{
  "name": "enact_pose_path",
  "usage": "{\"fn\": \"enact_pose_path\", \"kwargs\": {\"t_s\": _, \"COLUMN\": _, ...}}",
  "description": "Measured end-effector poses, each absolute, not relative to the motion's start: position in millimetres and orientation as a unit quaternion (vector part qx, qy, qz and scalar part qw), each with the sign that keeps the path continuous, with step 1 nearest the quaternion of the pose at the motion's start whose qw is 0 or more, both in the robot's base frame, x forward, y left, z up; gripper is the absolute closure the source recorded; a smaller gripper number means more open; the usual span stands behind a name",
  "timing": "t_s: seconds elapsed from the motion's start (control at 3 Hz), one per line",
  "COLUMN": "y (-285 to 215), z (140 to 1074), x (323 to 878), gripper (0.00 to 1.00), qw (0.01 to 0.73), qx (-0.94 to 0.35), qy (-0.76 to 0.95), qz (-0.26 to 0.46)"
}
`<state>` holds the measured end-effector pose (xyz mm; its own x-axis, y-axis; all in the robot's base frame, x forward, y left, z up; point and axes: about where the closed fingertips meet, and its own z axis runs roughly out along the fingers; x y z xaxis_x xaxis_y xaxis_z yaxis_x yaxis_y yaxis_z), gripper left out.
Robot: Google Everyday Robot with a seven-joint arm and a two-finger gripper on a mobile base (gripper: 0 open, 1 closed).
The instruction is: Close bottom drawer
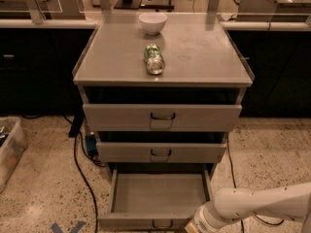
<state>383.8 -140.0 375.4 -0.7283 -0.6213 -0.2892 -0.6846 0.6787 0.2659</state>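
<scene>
The bottom drawer (155,194) of the grey metal cabinet (163,52) stands pulled far out, a shallow empty tray with a narrow front panel and a small dark wire handle (163,224) near the frame's lower edge. The middle drawer (161,152) and the top drawer (162,117) stand slightly out. My white arm (257,206) reaches in from the right, its wrist at the bottom drawer's front right corner. The gripper (190,230) is at the lower edge, mostly cut off, next to the drawer front.
A white bowl (152,23) and a green can lying on its side (154,59) sit on the cabinet top. A black cable (80,171) runs over the floor at the left. A clear plastic bin (9,149) stands at far left. Dark counters stand behind.
</scene>
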Motion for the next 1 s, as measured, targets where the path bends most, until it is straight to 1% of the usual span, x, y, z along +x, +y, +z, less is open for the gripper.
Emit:
{"fn": "enact_pose_path", "kwargs": {"t_s": 0.33, "y": -151.4, "z": 340.6, "x": 383.9, "gripper": 1.00, "qw": 0.101, "qx": -0.310, "qy": 0.923, "qz": 0.203}}
{"fn": "enact_pose_path", "kwargs": {"t_s": 0.67, "y": -158.4, "z": 292.8, "x": 374.9, "gripper": 1.00, "qw": 0.109, "qx": -0.242, "qy": 0.930, "qz": 0.256}}
{"fn": "enact_pose_path", "kwargs": {"t_s": 1.0, "y": -161.3, "z": 263.3, "x": 373.2, "gripper": 1.00, "qw": 0.139, "qx": -0.171, "qy": 0.918, "qz": 0.329}}
